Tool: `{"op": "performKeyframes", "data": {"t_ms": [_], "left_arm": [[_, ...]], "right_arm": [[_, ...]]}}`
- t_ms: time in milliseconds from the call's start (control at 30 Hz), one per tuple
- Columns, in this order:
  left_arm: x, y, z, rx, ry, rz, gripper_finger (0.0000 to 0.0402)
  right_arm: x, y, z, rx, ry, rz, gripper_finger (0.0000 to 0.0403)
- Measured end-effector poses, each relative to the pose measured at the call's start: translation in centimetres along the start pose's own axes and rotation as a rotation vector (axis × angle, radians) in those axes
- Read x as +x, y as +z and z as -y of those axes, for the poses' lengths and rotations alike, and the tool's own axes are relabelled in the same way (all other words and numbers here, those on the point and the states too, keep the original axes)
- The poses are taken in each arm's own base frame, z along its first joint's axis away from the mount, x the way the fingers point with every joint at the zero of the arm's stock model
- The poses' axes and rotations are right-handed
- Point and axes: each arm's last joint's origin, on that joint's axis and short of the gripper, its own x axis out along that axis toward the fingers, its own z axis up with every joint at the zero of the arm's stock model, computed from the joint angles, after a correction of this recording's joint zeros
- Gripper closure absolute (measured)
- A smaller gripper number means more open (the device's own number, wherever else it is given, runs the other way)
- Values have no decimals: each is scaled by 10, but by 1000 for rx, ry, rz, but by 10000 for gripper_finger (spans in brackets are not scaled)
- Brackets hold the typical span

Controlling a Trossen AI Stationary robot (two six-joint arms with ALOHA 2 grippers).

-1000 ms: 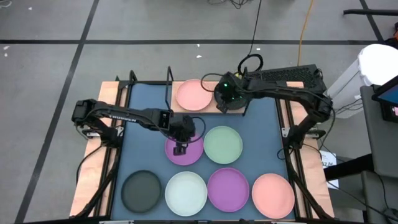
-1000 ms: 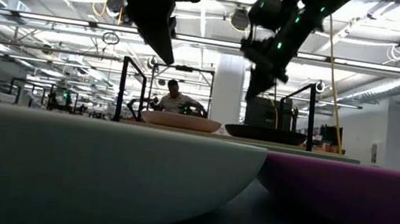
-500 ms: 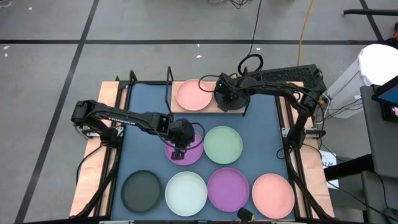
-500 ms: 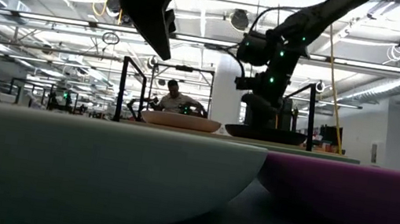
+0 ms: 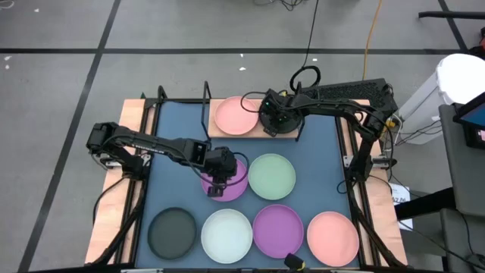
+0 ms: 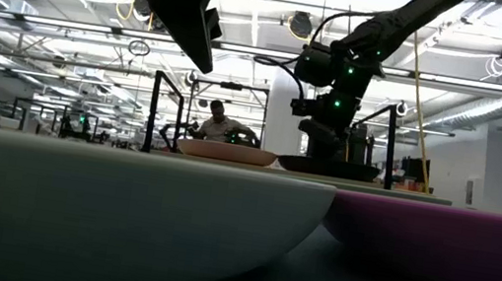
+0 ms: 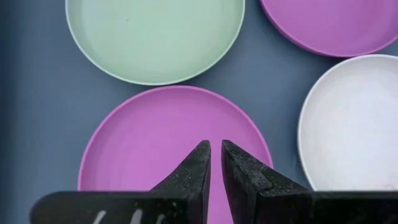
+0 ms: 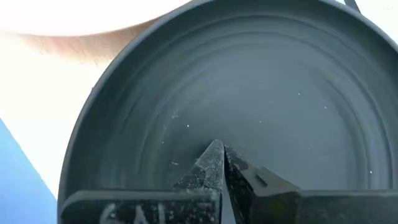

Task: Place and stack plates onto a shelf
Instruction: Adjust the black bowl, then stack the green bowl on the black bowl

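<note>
My left gripper (image 7: 215,148) hovers over the middle of a purple plate (image 5: 225,182) lying flat on the blue table. Its fingers are all but shut, with only a thin slit between them, and the low view shows it high above the table (image 6: 197,45). My right gripper (image 8: 219,148) is shut and points down over a black plate (image 5: 283,121). That plate lies on the light-wood shelf (image 5: 261,132) beside a pink plate (image 5: 236,115). The pale green plate (image 5: 271,176) lies to the right of the purple one. My right gripper's shut fingertips (image 8: 214,152) point down at the inner floor of the black plate (image 8: 261,106), which lies flat on the shelf. I cannot tell whether they touch it.
A row of plates lies along the near edge: black (image 5: 172,233), white (image 5: 226,233), purple (image 5: 278,227) and pink (image 5: 332,236). Black wire posts (image 5: 207,102) stand at the shelf's left end. Bare blue table (image 5: 174,121) lies left of the shelf.
My right gripper has come down toward the black plate on the shelf and still points down at a slant. The plates have stayed where they were.
</note>
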Motion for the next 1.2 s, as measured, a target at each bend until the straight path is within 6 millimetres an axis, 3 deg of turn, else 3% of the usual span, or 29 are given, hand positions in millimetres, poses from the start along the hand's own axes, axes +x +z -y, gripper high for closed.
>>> {"op": "performKeyframes", "data": {"t_ms": [367, 533, 733, 900, 1200], "left_arm": [[0, 0, 0, 0, 0, 0, 355], [0, 0, 0, 1, 0, 0, 355], [0, 0, 0, 1, 0, 3, 355], [0, 0, 0, 1, 0, 4, 355], [0, 2, 0, 2, 0, 23, 355]], "right_arm": [[0, 1, -2, 10, 23, 8, 403], [-10, 1, 0, 10, -5, 33, 403], [-47, 5, 3, 44, -4, 143, 403], [-90, 2, -8, 47, 24, 237, 403], [-161, -26, -70, -27, 100, 331, 403]]}}
